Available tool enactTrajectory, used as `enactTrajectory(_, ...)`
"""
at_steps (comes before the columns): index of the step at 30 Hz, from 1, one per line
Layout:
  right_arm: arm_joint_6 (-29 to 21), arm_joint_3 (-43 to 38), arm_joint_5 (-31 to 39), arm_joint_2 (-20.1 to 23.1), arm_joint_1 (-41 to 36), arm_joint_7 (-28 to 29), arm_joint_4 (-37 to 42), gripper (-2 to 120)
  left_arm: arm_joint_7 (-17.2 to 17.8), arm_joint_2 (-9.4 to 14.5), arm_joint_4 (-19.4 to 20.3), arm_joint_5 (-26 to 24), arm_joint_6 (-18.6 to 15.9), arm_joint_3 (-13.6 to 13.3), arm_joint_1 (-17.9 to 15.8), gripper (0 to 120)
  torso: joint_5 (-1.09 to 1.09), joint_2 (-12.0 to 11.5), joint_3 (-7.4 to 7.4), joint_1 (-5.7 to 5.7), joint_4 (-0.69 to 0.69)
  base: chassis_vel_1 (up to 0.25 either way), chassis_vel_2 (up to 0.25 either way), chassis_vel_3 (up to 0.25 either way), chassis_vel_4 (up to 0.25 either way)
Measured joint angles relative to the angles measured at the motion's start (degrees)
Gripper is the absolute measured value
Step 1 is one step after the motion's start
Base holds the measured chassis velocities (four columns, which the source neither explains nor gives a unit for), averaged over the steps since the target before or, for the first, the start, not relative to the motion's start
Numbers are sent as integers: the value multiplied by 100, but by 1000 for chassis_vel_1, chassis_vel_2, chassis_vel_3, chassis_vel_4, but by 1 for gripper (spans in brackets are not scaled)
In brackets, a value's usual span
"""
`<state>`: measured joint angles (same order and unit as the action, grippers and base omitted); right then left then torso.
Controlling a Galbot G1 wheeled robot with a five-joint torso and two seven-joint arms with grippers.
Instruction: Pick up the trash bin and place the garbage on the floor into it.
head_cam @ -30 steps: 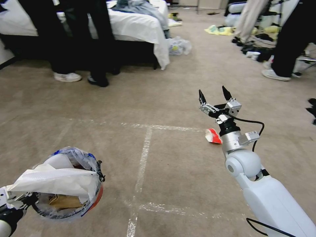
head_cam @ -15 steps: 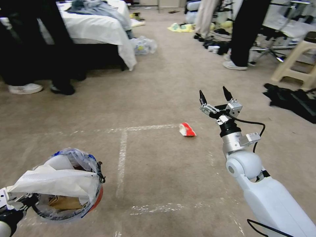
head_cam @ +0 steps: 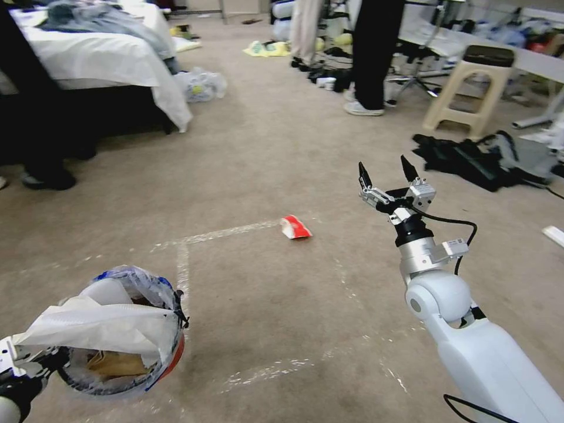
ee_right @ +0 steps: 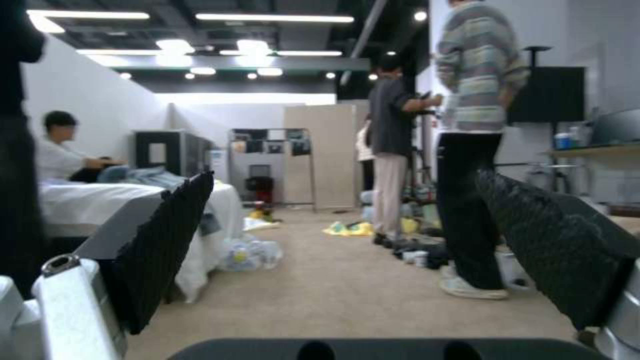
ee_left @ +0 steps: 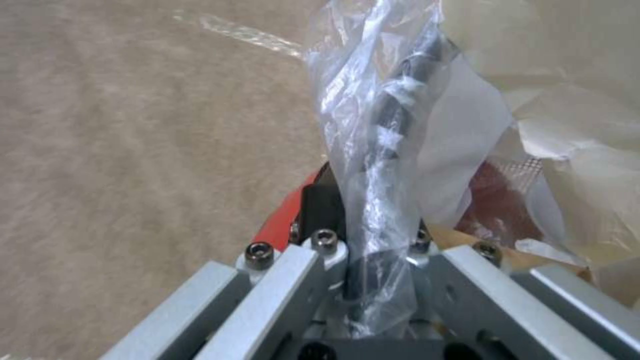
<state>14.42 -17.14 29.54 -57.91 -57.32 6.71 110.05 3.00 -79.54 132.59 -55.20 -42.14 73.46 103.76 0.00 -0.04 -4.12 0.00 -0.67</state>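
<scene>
Bin [head_cam: 170, 352] rim under plastic, left hand [ee_left: 373, 260]

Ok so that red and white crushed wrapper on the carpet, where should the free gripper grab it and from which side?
Probably from straight above, pinching across the narrow width of the red and white wrapper. It lies flat on the floor by a tape corner, nothing touching it. The right gripper is open, raised and pointing away, so it must tilt down first.

A white-sheeted bed [head_cam: 106, 59], a beige stool [head_cam: 470, 88], and apparently black clothes [head_cam: 464, 158] beside it.
</scene>
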Motion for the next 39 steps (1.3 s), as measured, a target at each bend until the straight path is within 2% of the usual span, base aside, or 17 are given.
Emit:
enactTrajectory(6,32,-62,-24,-28,-36,-18,-18,100,65,31,2,-61,0,35,0,1,0,0,0,0,-1,-39,-39,-37,-51)
enactTrajectory(9,101,-96,-77,-44,-61,-92,-63,100,87,38,-91,-62,0,50,-33,1,0,0,0,0,6,0,0,0,0)
enactTrajectory(15,140,-132,-86,-43,-115,-129,-64,100,89,23,-146,-58,0,47,-81,1,0,0,0,0,0,0,0,0,0)
enactTrajectory(39,214,98,-92,-207,-80,-258,-255,100,106,87,-276,-109,0,145,-83,1,0,1,1,0,1,-9,8,10,-10)
